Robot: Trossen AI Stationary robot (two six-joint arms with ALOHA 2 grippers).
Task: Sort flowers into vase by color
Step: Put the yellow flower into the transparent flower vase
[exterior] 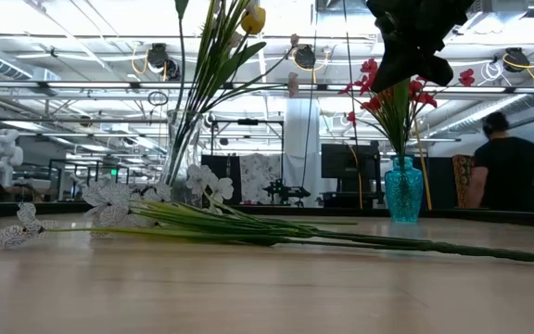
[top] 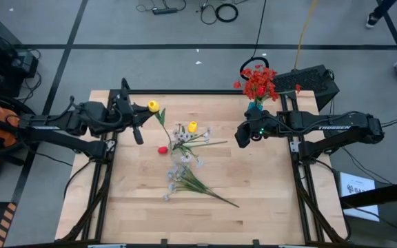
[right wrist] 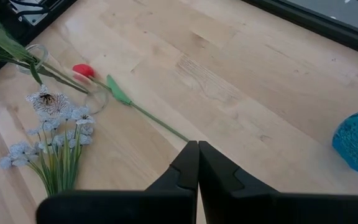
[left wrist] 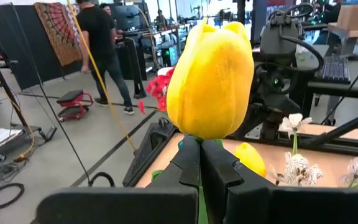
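My left gripper (top: 145,109) is raised over the table's far left, shut on a yellow tulip (left wrist: 210,81). The teal vase (top: 255,105) stands at the far right with red flowers (top: 257,81) upright in it. My right gripper (right wrist: 197,146) hangs shut and holding nothing over the table just near of that vase. A clear glass vase (exterior: 182,153) at mid-table holds green stems and another yellow tulip (top: 192,127). A red bud (right wrist: 82,70) on its stalk and white sprays (top: 183,176) lie flat on the wood. My left gripper pinches the yellow tulip's stem just under the blossom (left wrist: 199,142) between its two fingers. The fingers come level from the table's left. The blossom stands past the fingertips, lifted clear of the table.
The wooden table (top: 267,200) has bare room along its near and right parts. A black box sits behind the teal vase. People stand in the room beyond (exterior: 508,172), and cables lie on the floor (top: 219,10).
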